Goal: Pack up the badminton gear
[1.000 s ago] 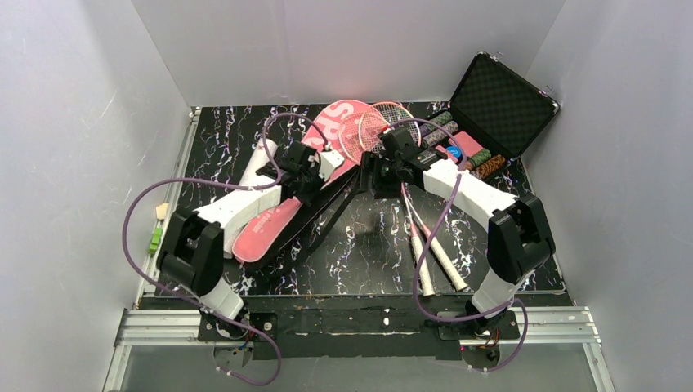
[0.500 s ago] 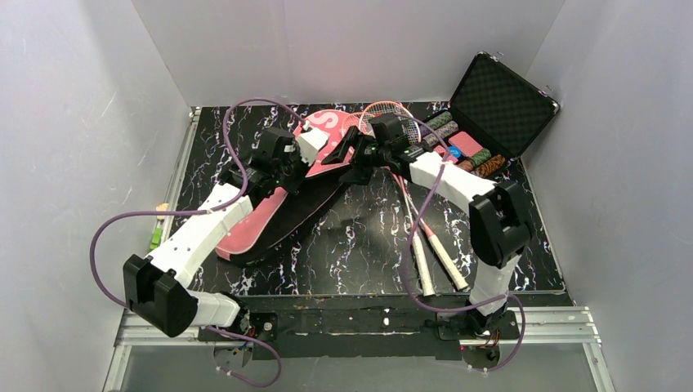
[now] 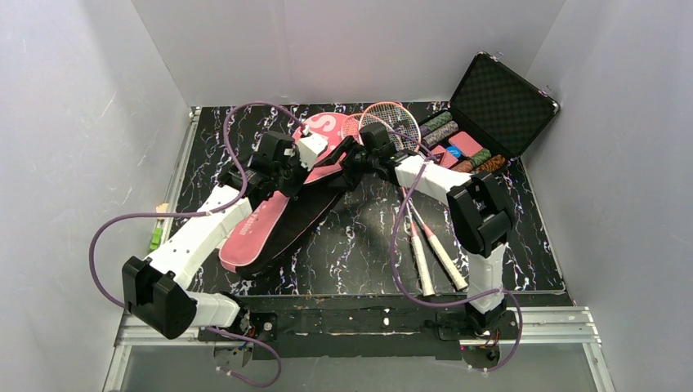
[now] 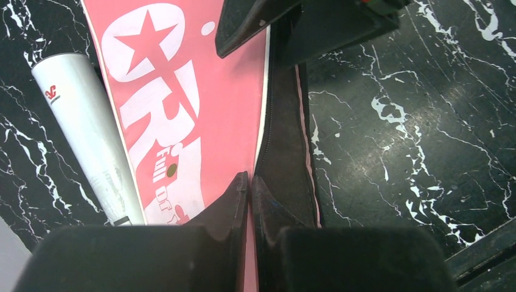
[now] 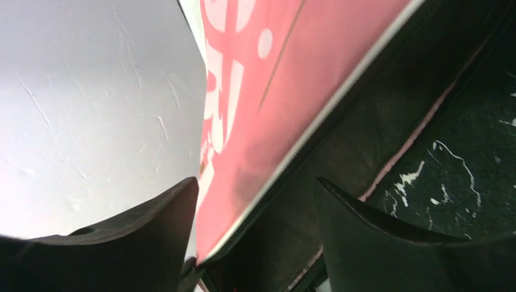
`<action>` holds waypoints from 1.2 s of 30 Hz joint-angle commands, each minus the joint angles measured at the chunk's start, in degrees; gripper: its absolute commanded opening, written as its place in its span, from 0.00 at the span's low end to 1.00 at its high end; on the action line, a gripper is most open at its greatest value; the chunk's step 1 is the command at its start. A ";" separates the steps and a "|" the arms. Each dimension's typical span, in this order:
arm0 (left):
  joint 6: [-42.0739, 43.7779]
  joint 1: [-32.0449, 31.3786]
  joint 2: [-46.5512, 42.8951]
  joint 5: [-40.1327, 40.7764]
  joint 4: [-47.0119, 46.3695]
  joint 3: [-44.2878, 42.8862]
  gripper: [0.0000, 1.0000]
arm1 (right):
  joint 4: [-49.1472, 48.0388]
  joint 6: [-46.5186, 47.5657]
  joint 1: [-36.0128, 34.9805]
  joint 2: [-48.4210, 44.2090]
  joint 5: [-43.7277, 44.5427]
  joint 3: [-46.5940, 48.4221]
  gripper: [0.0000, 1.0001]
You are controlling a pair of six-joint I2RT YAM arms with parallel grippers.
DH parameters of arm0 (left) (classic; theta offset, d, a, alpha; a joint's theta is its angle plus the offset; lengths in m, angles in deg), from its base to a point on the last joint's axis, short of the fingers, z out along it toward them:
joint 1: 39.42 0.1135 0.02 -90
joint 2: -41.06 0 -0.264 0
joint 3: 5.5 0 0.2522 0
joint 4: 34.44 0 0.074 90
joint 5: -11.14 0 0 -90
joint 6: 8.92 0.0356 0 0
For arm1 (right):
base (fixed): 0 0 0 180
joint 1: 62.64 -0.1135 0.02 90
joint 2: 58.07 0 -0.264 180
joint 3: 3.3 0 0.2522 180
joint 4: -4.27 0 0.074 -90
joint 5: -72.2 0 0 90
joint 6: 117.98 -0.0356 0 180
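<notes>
The pink racket bag (image 3: 257,233) lies diagonally at the table's left-middle, its black inner side showing along the open edge (image 4: 286,140). My left gripper (image 3: 313,166) (image 4: 251,182) is shut on the edge of the bag's pink top flap (image 4: 201,109). My right gripper (image 3: 350,160) (image 5: 257,182) is open, its fingers on either side of the same flap edge (image 5: 274,115), further up. The white-grey tube (image 4: 85,134) lies beside the bag. Two pink-framed rackets (image 3: 384,122) lie crossed to the right, white handles (image 3: 437,260) toward me. No shuttlecocks are in view.
An open black case (image 3: 500,102) with patterned chip rolls (image 3: 484,162) stands at the back right. Small green and wooden pieces (image 3: 155,237) lie at the table's left edge. White walls close in three sides.
My left gripper has risen, shut on the bag's flap. My right gripper has moved left to the bag's open edge. The bag has shifted and its flap is raised.
</notes>
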State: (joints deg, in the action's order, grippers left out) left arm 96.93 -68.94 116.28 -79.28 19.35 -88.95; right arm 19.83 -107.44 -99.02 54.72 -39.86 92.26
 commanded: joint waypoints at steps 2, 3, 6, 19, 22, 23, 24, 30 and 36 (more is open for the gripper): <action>-0.87 -0.01 -4.42 -3.34 0.61 0.48 0.00 | -2.55 -2.18 0.08 2.32 5.38 5.52 0.55; -0.89 -0.01 -4.73 -3.67 0.85 0.80 0.00 | -2.18 -1.89 0.01 2.91 5.52 6.70 0.38; -0.85 -0.01 -5.69 -4.78 0.86 2.65 0.00 | -1.92 -1.11 -0.39 3.93 4.92 9.36 0.04; 0.45 -0.01 -6.39 -10.66 -3.73 6.00 0.50 | -0.42 2.74 -1.23 1.40 2.81 8.56 0.01; 0.66 -0.04 -7.72 -12.58 -4.21 7.19 0.51 | 1.54 5.20 -1.24 2.00 0.70 11.56 0.01; 0.65 -0.02 -7.93 -12.97 -4.16 7.47 0.52 | 3.16 6.24 -1.28 2.39 0.04 12.76 0.01; 0.65 -0.04 -8.13 -12.16 -4.53 8.01 0.53 | 4.62 7.06 -1.36 2.61 -0.79 13.98 0.01; 1.76 -0.09 -6.82 -10.80 -6.18 9.90 0.61 | 7.37 9.33 -2.08 1.52 -1.07 15.60 0.01; 1.64 -0.47 -4.14 -6.67 -8.93 8.53 0.67 | 8.78 9.54 -3.14 0.90 0.10 16.87 0.01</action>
State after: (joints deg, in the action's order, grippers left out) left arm 98.01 -68.96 110.80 -88.81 13.52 -79.61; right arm 29.10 -99.27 -101.32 58.67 -39.14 105.50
